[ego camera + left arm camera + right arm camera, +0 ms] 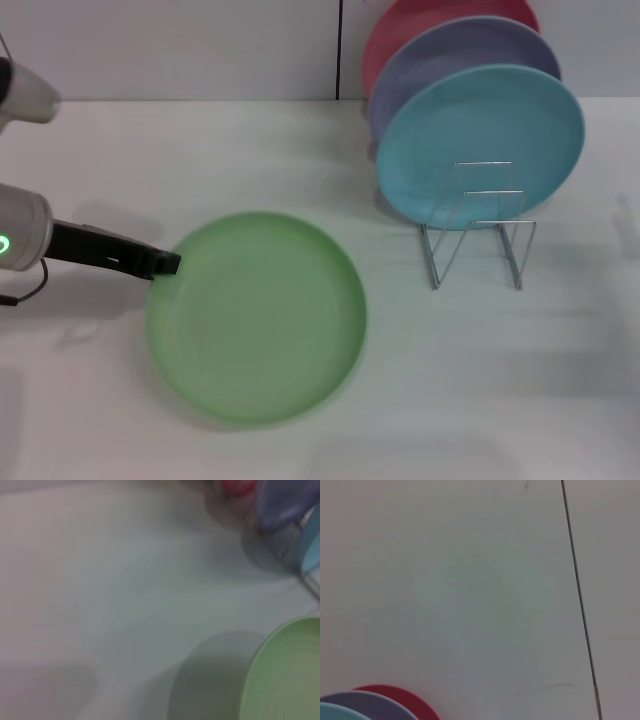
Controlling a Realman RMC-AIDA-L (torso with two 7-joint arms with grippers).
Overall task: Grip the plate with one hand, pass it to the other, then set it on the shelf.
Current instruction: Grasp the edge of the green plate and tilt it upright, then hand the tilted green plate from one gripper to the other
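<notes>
The large light-green plate point(258, 318) is on the white table in front of me, left of centre. My left gripper point(165, 263) comes in from the left and its black fingertips hold the plate's left rim. In the left wrist view the plate's rim point(290, 675) shows with a dark shadow under it, so that edge is raised off the table. The silver wire shelf point(478, 245) stands at the right; its front loops are free. My right gripper is out of view.
The shelf holds a turquoise-blue plate point(480, 140), a lavender plate point(450, 55) and a red plate point(420, 20) standing upright, one behind the other. Their tops also show in the right wrist view point(370, 705). A white wall stands behind the table.
</notes>
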